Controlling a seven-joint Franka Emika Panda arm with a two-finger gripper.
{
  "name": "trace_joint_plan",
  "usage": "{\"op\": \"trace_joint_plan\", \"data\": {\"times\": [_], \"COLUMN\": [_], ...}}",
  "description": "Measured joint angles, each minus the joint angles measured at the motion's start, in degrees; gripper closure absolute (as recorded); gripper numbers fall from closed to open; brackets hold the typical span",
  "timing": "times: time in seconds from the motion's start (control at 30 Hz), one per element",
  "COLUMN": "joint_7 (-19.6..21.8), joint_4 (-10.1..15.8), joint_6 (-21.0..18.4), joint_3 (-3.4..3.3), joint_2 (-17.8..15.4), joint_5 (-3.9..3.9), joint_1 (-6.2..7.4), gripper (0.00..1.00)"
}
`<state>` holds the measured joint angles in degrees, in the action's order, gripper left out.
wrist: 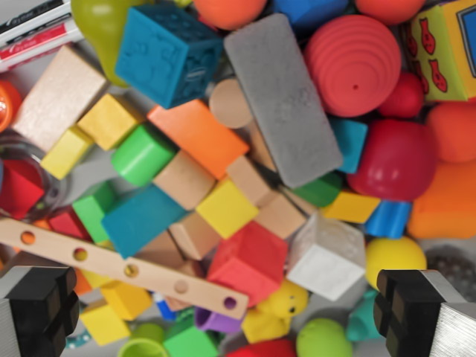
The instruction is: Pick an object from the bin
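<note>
The wrist view looks straight down into a bin packed with toys. A grey foam block lies diagonally near the top centre, beside a teal soft cube and a red ribbed ball. Lower down sit an orange block, a yellow cube, a red cube and a white cube. A wooden strip with holes crosses the lower left. My gripper hangs open above the pile; its two black fingers show at the bottom corners with nothing between them.
A green cylinder, a blue block and plain wooden blocks fill the left. Red and orange rounded toys crowd the right, with a yellow fish-printed cube at top right. A marker lies at top left.
</note>
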<state>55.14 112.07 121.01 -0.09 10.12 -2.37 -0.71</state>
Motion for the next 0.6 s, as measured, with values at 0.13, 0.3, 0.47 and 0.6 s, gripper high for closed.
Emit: {"op": "trace_joint_plan", "data": {"times": [0.13,0.3,0.47,0.6], "joint_7": [1.7,4.2,6.7,9.0], "joint_4": [0.0,0.0,0.0,0.0], "joint_6": [0.3,0.8,1.2,1.7], "joint_3": [0.02,0.02,0.03,0.03], "joint_2": [0.3,0.8,1.3,1.8], "joint_5": [0.03,0.08,0.16,0.21], "joint_1": [0.23,0.64,0.99,1.37], "gripper": [0.00,0.00,0.00,0.00]}}
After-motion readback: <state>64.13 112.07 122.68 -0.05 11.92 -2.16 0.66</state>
